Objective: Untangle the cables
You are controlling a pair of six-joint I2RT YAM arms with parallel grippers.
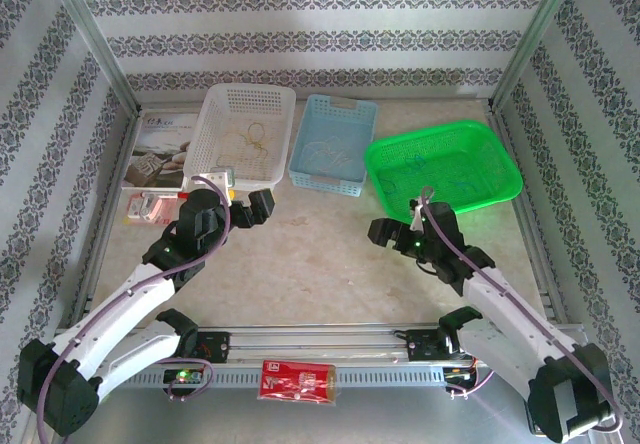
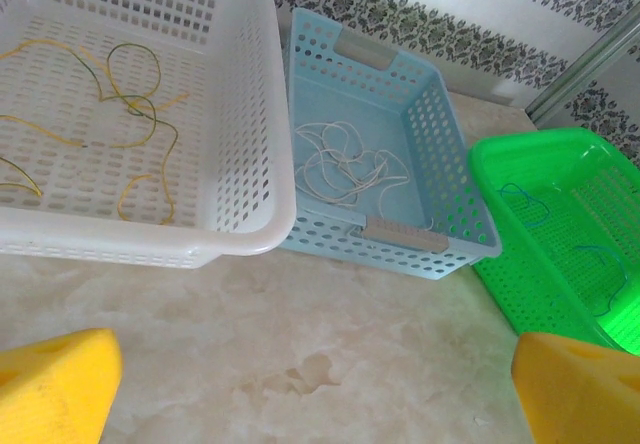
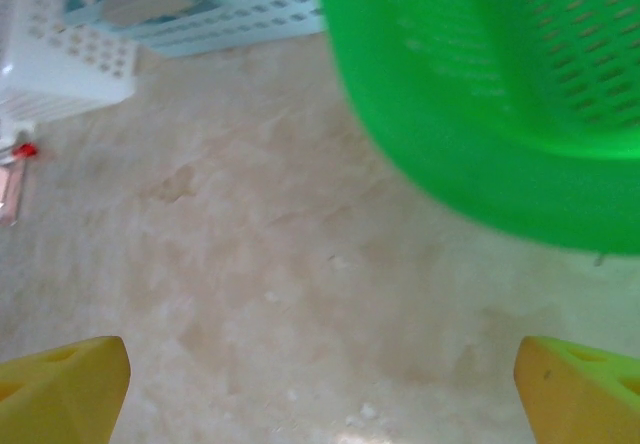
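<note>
- The thin yellow cords (image 2: pixel 130 104) lie in the white perforated plastic basket (image 2: pixel 240 144), the white cords (image 2: pixel 340 164) in the light-blue basket (image 2: pixel 455 164), and the blue-green cords (image 2: pixel 515 192) in the green basket (image 2: pixel 530 139). The baskets sit in a row along the far edge of the marbled table (image 2: pixel 300 344).
- The sorting by colour looks finished. The white bunch overlaps loosely.
- The left gripper (image 2: pixel 320 389) hangs before the white basket and the right gripper (image 3: pixel 320 389) before the green one. Both have fingers spread wide and hold nothing.

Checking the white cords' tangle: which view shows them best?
Left wrist: the white cords lie close and sharp in the blue basket. From above they are faint squiggles; the right wrist shows the basket's outer wall.
</note>
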